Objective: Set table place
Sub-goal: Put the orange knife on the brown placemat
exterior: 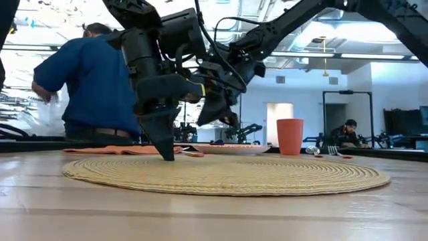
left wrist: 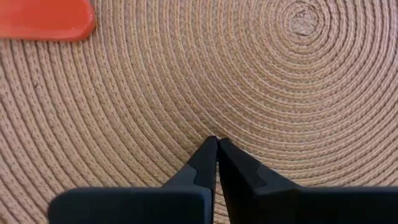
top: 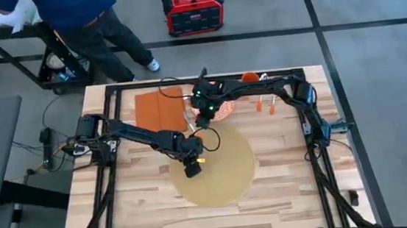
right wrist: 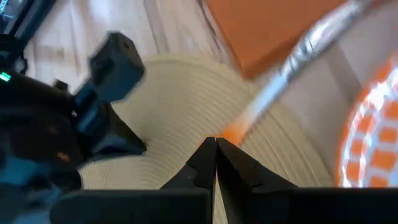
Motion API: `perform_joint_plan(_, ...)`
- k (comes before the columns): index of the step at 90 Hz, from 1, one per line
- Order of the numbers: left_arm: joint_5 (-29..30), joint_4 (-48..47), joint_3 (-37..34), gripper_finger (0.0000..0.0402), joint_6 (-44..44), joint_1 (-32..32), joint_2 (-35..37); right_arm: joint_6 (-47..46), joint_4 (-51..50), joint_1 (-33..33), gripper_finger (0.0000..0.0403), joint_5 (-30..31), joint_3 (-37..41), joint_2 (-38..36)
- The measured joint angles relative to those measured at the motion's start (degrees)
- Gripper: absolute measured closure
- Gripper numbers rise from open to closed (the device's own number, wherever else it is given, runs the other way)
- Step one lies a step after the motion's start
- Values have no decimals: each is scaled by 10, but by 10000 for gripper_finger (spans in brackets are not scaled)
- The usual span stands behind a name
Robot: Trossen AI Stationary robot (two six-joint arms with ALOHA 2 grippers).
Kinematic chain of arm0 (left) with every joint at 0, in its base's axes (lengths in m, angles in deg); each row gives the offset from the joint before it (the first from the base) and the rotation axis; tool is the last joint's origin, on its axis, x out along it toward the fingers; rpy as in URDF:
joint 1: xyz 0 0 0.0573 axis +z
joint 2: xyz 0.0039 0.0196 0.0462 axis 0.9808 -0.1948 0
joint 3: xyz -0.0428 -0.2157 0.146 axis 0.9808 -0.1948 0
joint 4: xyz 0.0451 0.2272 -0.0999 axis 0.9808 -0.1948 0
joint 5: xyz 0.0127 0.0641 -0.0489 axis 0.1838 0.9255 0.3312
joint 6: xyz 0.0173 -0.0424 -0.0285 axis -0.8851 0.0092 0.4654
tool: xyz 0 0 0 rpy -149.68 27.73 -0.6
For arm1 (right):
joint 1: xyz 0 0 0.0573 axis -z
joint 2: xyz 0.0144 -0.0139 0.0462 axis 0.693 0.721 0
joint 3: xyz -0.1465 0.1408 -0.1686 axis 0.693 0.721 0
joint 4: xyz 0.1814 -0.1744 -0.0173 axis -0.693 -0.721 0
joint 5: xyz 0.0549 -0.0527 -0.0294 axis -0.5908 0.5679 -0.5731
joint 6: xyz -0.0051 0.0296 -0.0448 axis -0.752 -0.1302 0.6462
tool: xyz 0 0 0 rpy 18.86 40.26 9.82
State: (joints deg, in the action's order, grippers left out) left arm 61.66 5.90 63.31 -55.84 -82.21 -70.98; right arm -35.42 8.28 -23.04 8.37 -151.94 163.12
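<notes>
The place, a large round woven tan placemat (top: pixel 220 173), lies flat on the wooden table (top: pixel 291 187). My left gripper (top: pixel 192 167) stands shut on the mat's left part, fingers pointing down (exterior: pixel 166 150). My right gripper (top: pixel 205 116) is shut above the mat's far edge, beside the orange-and-white plate (top: pixel 223 111). A utensil (right wrist: pixel 280 74) with a silver shaft and an orange handle end (right wrist: pixel 233 132) shows just past the right fingertips. Its orange handle (left wrist: pixel 43 18) rests on the mat. My left gripper presses the tips of its shut fingers (left wrist: pixel 216 139) down on the woven surface of the placemat, left of the mat's centre (left wrist: pixel 305 18). The fingers come from above. The mat lies flat under them. My right gripper: whether it touches the utensil's orange end, I cannot tell.
A rust-orange napkin (top: pixel 160 109) lies at the far left of the mat. An orange cup (exterior: pixel 289 136) and more orange-handled cutlery (top: pixel 263 106) stand at the far right. A person in blue (exterior: pixel 87 87) stands beyond the table's far left corner.
</notes>
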Motion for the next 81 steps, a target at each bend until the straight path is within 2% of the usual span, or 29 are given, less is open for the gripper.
perform_joint_plan(26,-4,-9,0,402,-5,6,0,23,34,-1,403,57,-10,7)
perform_joint_plan(57,-7,-10,0,402,6,6,0,64,39,-12,403,86,-10,26)
perform_joint_plan(73,-9,-10,0,402,11,7,0,70,39,-22,403,86,-10,36)
perform_joint_plan(81,-9,-10,0,402,15,7,0,66,37,-22,403,61,-10,48)
